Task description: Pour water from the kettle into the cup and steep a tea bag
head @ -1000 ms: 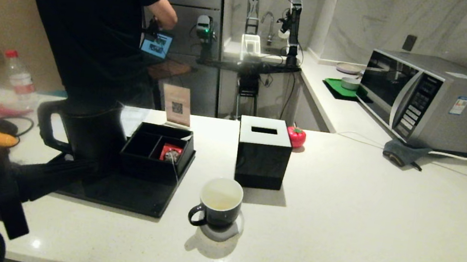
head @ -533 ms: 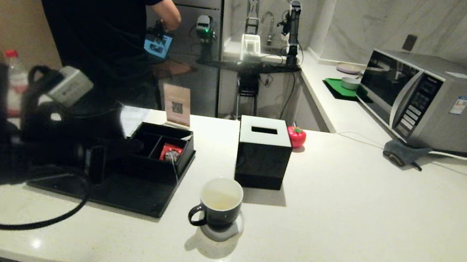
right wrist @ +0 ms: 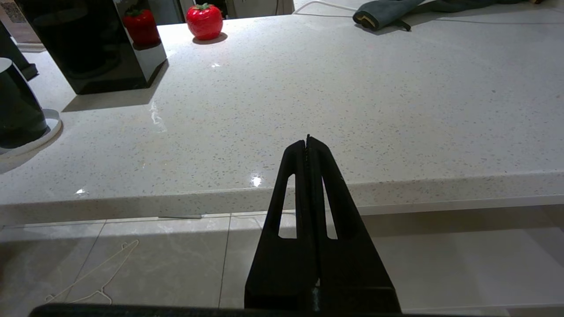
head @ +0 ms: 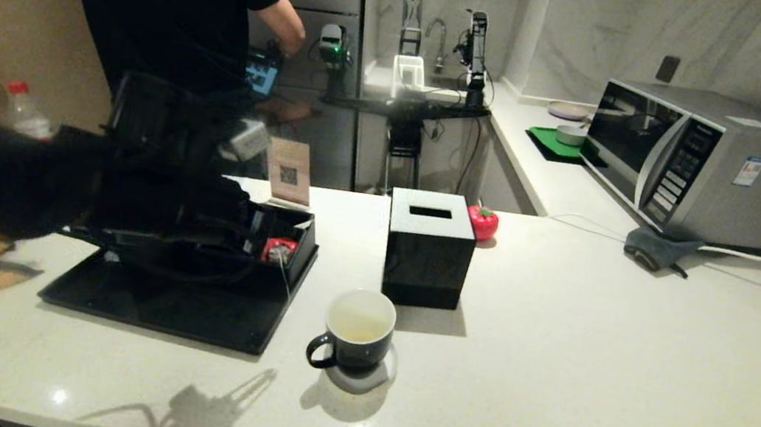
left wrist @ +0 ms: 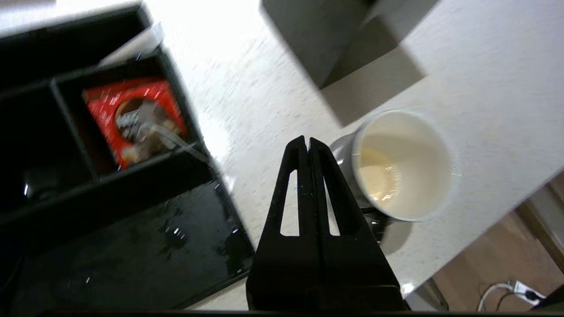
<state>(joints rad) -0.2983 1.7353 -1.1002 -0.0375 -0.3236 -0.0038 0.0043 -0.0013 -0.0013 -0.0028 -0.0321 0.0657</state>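
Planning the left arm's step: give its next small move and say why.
Probably open the left gripper and shift it toward the tea bag. Its jaws are shut and empty near the cup, which already holds pale liquid, while the bag lies on the red packet in the box.

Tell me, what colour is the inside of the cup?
White inside the cup, with a yellowish patch at the bottom; the left wrist view shows it best.

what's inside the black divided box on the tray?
In the divided box, one compartment holds a red packet with the tea bag on it, string trailing over the wall. The other compartment is dark; its contents cannot be made out.
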